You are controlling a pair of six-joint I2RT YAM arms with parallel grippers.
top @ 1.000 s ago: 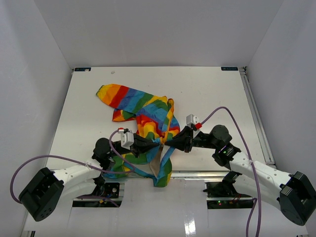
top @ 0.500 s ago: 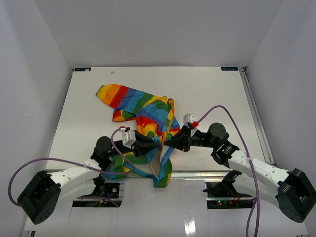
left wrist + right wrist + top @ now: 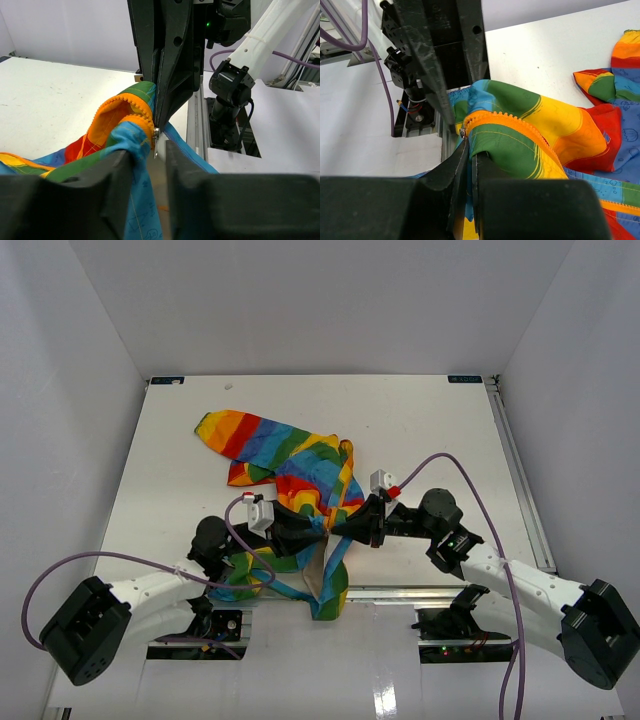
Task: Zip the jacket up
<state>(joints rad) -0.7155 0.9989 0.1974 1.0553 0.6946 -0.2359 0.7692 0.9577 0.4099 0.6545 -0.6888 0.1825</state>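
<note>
One jacket (image 3: pixel 300 455), long axis far-left to near-centre.

jacket (image 3: pixel 290 465) on table (image 3: pixel 420 420) | left end effector (image 3: pixel 318 530) left of right end effector (image 3: pixel 338 529)

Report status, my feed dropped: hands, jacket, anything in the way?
Left hand open, zipper slider at its gap. Right hand shut on the jacket at its zipper edge. Jacket bunched, teeth not joined. Nothing else blocking.
</note>
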